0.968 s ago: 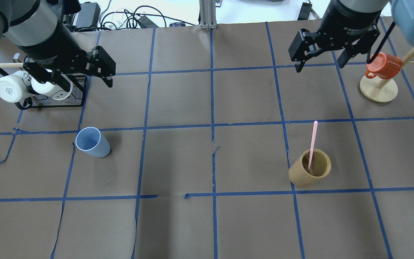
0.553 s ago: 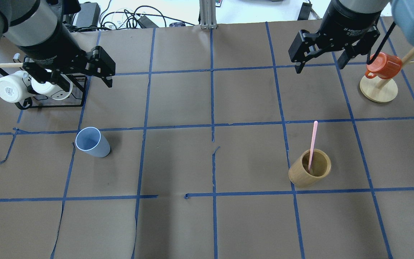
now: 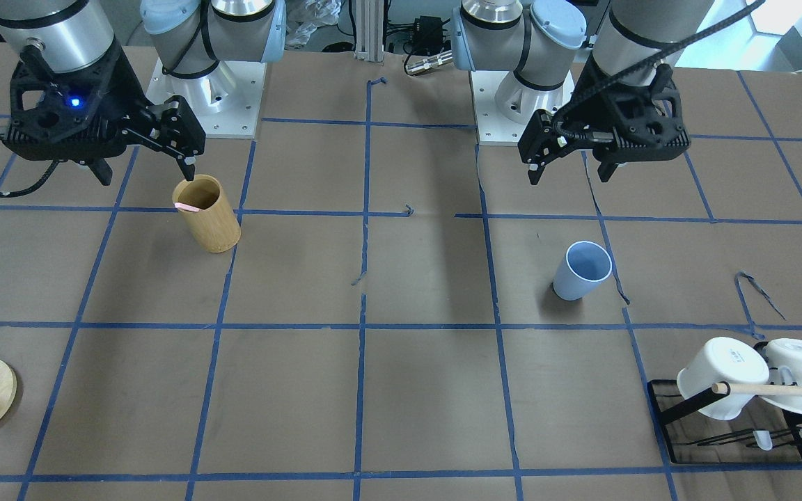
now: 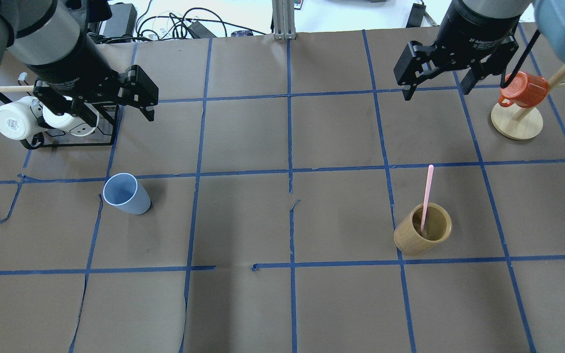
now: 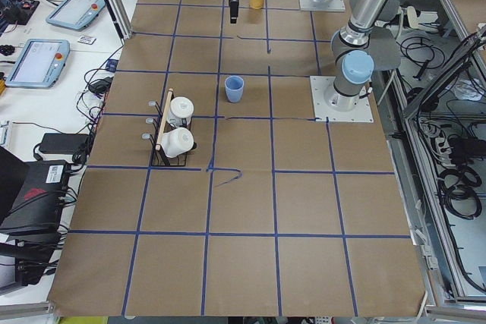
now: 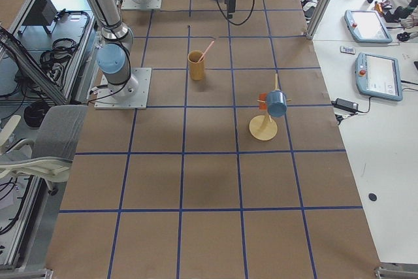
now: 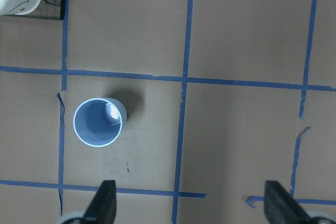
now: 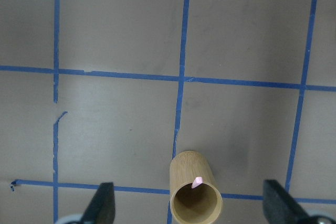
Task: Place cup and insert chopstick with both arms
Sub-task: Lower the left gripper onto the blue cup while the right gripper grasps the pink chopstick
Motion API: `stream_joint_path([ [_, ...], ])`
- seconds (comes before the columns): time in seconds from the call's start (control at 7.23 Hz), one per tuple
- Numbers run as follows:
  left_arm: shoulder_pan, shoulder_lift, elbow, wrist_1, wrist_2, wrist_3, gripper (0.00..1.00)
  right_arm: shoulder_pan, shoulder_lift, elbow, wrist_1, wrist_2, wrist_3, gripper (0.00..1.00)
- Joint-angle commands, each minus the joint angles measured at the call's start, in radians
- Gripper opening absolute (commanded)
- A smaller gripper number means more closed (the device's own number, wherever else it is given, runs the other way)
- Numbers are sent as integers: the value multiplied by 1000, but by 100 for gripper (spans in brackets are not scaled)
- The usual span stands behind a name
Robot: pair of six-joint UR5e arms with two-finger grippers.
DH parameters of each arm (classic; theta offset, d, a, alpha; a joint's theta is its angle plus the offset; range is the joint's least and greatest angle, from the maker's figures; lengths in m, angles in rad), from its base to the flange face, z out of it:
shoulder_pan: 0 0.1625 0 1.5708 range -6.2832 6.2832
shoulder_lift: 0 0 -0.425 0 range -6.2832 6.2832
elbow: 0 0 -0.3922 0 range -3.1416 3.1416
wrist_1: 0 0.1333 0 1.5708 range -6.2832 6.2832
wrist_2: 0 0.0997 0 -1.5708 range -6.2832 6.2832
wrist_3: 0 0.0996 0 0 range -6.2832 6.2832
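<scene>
Left wrist-mounted view is showing me the left gripper (image 7: 190, 208) with its fingers (image 7: 103, 205) spread wide and nothing between them, hanging high over the table. The cup (image 7: 97, 121) is standing upright below, off to one side of the gap, not under it. The right gripper (image 8: 190, 208) is also hanging wide and empty, above the wooden pot (image 8: 196, 198) where the chopstick (image 4: 426, 196) is leaning.

I am worrying about two things. If I am coming down off-centre, a finger could be knocking the light cup over and sending it rolling. The chopstick is thin and leaning, so the fingers could be closing beside it or tipping the pot.

Brown paper (image 4: 243, 137) with blue tape lines (image 4: 290, 132) is covering the table, and it is showing small tears that could be catching the cup's base. A mug rack (image 4: 114, 128), an orange mug (image 4: 525, 88), cables (image 4: 174, 24) and tablets (image 5: 34, 62) are sitting around the edges.
</scene>
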Motion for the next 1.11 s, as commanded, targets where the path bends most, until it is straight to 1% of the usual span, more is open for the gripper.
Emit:
stream_joint_path([
  [0.0,46,-41,-190,181,8,79,100,-19,14,37,70,-8,-1,100],
  [0.14,72,-63,-267,301,8,158,100,-21,14,70,54,-7,0,100],
  [0.28,95,-104,-325,436,23,217,100,-21,15,134,0,-10,-1,100],
  [0.41,108,-139,-361,497,61,231,100,-21,14,224,-94,-14,3,100],
  [0.55,111,-155,-369,497,65,240,98,-21,14,282,-99,-16,2,100],
  [0.69,112,-179,-378,494,74,246,97,-21,12,294,-105,-17,2,100],
  [0.83,112,-198,-374,493,80,245,68,-19,15,304,-107,-57,2,95],
  [0.97,112,-203,-371,493,82,243,18,-21,14,324,-107,-97,3,90],
])
